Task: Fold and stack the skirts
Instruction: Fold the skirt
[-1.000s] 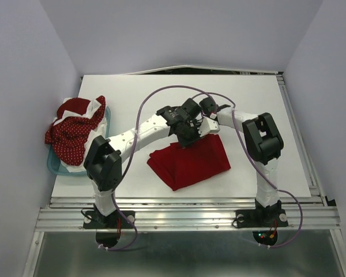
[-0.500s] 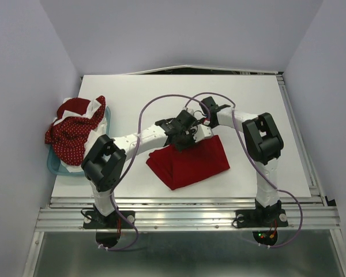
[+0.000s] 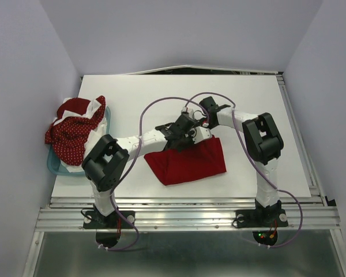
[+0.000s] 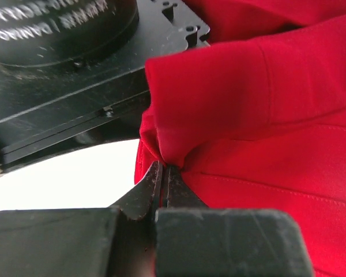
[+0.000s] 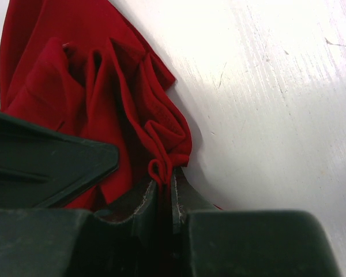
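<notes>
The plain red skirt (image 3: 187, 162) lies folded on the white table, near the middle. My left gripper (image 3: 183, 142) is shut on its far edge; the left wrist view shows red cloth (image 4: 248, 115) pinched between the fingertips. My right gripper (image 3: 203, 134) is shut on the same far edge just to the right; a fold of red cloth (image 5: 161, 167) sits between its jaws. The dark red white-dotted skirt (image 3: 69, 135) and white cloth are heaped in the teal tub (image 3: 56, 167) at the left.
The white table (image 3: 277, 115) ends at a metal rail along the front. Purple cables loop above both arms over the table's middle. Grey walls close in on the left, right and back.
The left gripper has lowered the red skirt's far edge and shifted a little, while the right has stayed in place; the cloth still lies about where it was. The left arm's elbow has swung inward.
</notes>
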